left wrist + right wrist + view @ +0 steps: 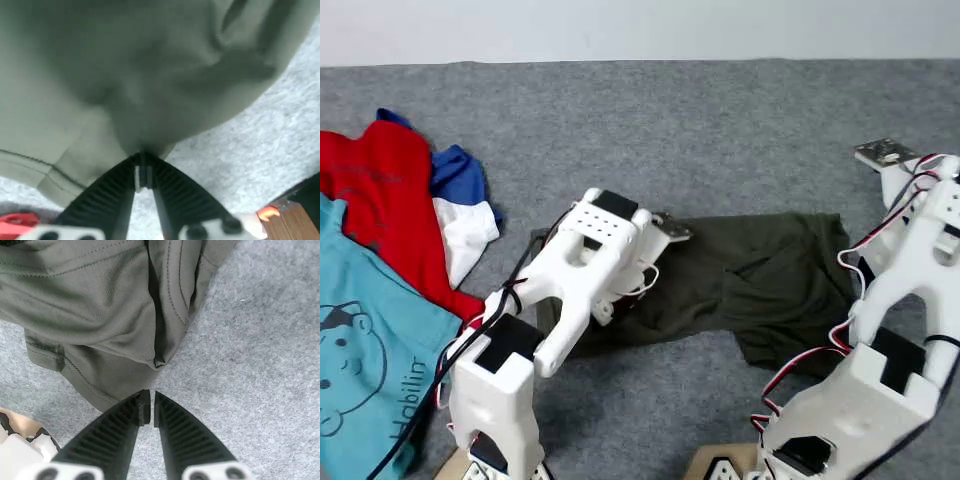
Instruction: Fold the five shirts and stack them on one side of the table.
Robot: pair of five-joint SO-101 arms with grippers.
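L gripper (142,175): its 2 ribbed fingers (105,200) are pressed together at the tips, w/ a bit of the olive shirt (125,75) pinched between them. The cloth puckers into folds right at the tips and spreads out beyond them, a stitched hem running off to 1 side of the fingers. Bare grey table cover (270,130) lies on the other side and under the fingers. R gripper (151,407): fingers (115,430) nearly closed, just a thin slit between the tips, nothing held. The olive shirt (90,300) lies just past the tips, its nearest edge close to 1 finger, but whether they touch can't be told. A folded corner w/ a seam sits straight ahead of the tips, and grey table cover (260,350) is beside and beneath the fingers. From the high view, the olive shirt (760,270) lies crumpled across the middle of the table (720,120), between the 2 arms. The L arm (570,290) is over 1 end of it and the R arm (900,300) is by the other end. Well apart from both sets of fingers, out beyond the L arm's outer side, 3 more shirts lie overlapping: a red shirt (390,190), a blue-and-white shirt (460,200) just beside it, and a teal shirt (370,340) w/ a cartoon print lying partly on the red 1.
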